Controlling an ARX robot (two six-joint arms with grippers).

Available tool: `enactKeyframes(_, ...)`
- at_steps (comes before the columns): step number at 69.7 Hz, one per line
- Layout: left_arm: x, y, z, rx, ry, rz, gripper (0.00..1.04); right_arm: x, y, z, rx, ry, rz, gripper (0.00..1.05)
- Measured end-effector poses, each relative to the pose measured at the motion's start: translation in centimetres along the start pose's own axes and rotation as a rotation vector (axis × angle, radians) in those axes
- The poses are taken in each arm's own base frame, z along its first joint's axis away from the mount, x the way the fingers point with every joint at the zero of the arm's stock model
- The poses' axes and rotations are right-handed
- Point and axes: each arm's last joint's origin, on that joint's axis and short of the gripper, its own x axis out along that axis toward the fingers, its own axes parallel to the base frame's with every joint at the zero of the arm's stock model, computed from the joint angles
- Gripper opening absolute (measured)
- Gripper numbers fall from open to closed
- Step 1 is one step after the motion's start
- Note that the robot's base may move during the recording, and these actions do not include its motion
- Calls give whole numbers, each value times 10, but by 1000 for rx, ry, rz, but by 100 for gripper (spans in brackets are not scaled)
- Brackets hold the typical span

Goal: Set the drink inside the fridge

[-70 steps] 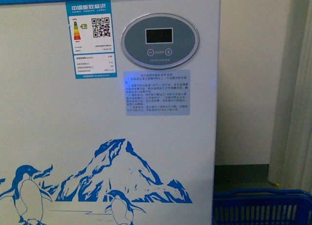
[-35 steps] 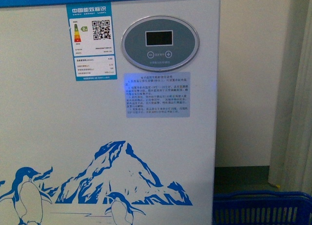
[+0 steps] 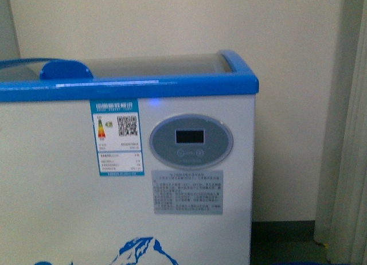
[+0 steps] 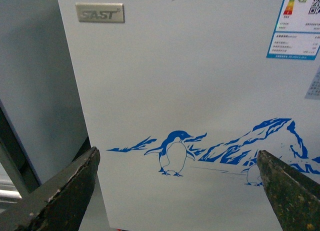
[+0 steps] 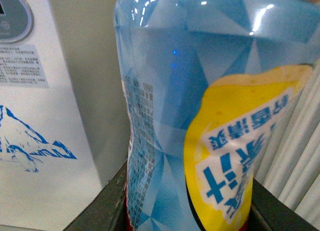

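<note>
Front view has risen since a second ago. The fridge (image 3: 69, 207) now shows its blue rim (image 3: 172, 84) and glass lid (image 3: 155, 64) across the upper half of the frame, the control panel (image 3: 191, 140) sits at centre, and the blue basket is gone from lower right. The drink (image 5: 165, 116) fills the right wrist frame, clamped by the right gripper (image 5: 190, 211) at bottom. The left gripper (image 4: 177, 161) is spread wide and empty. The drink's glossy film over thin plastic is likely slippery and squashy, so grip it at the narrow waist.

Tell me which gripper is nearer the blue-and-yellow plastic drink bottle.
Right. The right gripper is shut on the blue-and-yellow plastic drink bottle, its jaws either side; the left gripper is open, empty, facing the white chest fridge.
</note>
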Motion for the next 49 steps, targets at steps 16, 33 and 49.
enactKeyframes(16, 0, 0, 0, 0, 0, 0, 97, 0, 0, 0, 0, 0, 0, 40)
enactKeyframes(33, 0, 0, 0, 0, 0, 0, 97, 0, 0, 0, 0, 0, 0, 40)
enactKeyframes(49, 0, 0, 0, 0, 0, 0, 97, 0, 0, 0, 0, -2, 0, 40)
